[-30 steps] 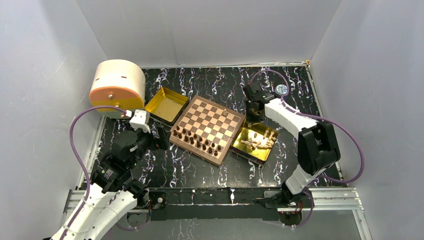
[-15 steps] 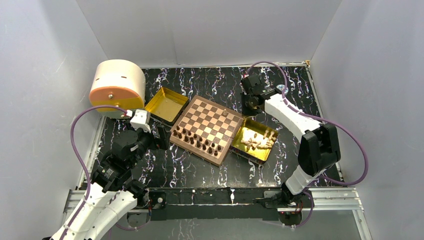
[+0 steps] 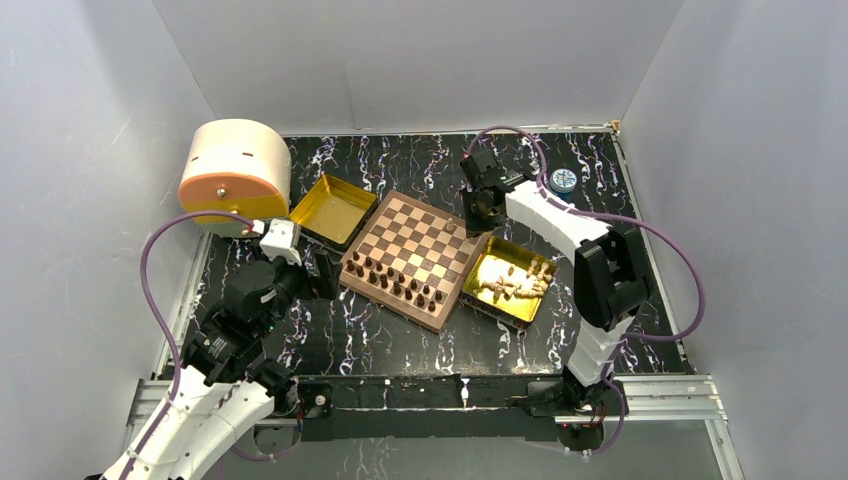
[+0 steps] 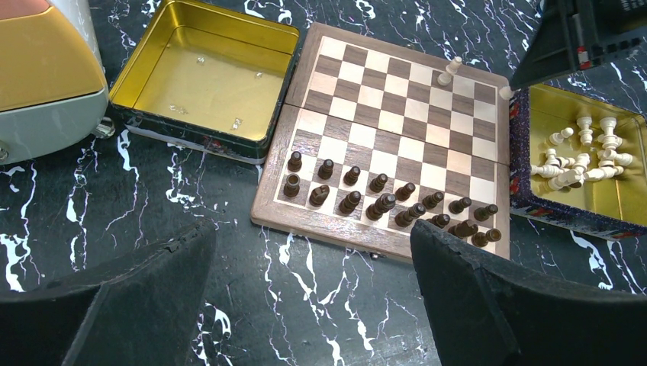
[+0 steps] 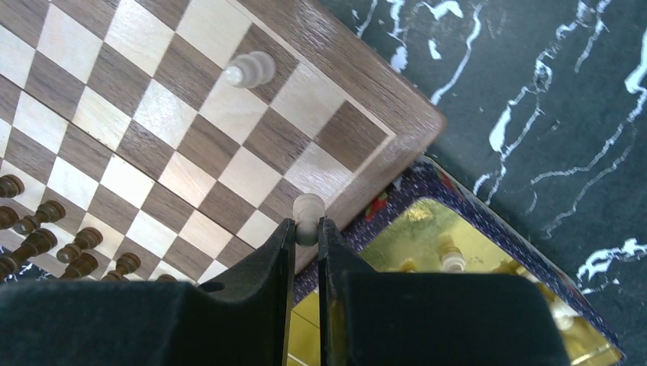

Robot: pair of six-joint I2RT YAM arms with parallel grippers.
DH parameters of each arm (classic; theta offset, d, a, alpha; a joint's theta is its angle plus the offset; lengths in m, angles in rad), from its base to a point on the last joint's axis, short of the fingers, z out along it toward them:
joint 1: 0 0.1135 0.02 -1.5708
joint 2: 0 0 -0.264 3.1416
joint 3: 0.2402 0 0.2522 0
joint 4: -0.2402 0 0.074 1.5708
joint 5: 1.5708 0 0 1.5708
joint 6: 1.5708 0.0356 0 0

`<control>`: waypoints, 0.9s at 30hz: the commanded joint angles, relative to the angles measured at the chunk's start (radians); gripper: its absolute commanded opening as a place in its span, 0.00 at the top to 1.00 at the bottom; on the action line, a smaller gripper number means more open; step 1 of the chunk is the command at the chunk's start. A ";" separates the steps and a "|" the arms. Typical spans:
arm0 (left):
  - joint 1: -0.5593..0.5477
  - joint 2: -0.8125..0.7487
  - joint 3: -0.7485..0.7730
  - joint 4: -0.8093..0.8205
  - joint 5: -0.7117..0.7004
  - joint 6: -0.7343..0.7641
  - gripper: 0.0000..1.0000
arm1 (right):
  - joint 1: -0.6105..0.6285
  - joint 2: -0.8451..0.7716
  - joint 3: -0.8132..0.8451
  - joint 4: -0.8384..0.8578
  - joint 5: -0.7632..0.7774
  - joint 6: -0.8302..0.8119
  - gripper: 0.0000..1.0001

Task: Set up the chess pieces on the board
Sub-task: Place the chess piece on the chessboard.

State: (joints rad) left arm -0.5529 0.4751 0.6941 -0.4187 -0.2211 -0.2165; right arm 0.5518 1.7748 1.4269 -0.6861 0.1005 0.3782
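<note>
**Top view.** The board (image 3: pixel 425 236) lies near the middle of the table (image 3: pixel 400 340), turned at an angle. The dark pieces (image 3: pixel 395 283) stand in two rows along its near-left side. A lone light piece (image 3: pixel 450 227) stands close to the far-right side. A gold tin (image 3: pixel 493 266) lies against the board's right side and holds the loose light pieces (image 3: pixel 515 283) in a heap. A second gold tin (image 3: pixel 335 205) sits at the board's far-left side, beside a cream and orange cylinder (image 3: pixel 235 170). My right gripper (image 3: pixel 484 218) hangs over the board's right corner. My left gripper (image 3: pixel 322 272) is raised beside the left corner, off the board. This view is too coarse to show how either pair of jaws stands.

**Left wrist view.** My left jaws stand wide apart with nothing between the pads. The board lies ahead of them. The dark pieces fill its two nearest rows, eight to a row. The lone light piece stands on a far square.

**Right wrist view.** My right jaws are drawn narrow and clamp a held light piece (image 5: pixel 307 213) just below its round head. The piece sits over the board's wooden rim, close to the corner, where the rim meets the tin. I cannot tell whether its base touches the rim.
</note>
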 commanded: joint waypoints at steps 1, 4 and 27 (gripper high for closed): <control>-0.004 -0.008 -0.007 0.018 -0.005 0.010 0.05 | 0.027 0.047 0.089 -0.002 -0.016 -0.034 0.82; -0.004 -0.015 -0.010 0.019 -0.009 0.012 0.05 | 0.056 0.093 0.117 -0.018 0.004 -0.036 0.82; -0.004 -0.018 -0.010 0.018 -0.012 0.011 0.05 | 0.051 0.196 0.179 -0.111 0.074 -0.025 0.80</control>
State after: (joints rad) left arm -0.5529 0.4667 0.6933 -0.4187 -0.2218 -0.2165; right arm 0.6170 1.9743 1.5677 -0.7635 0.1551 0.3592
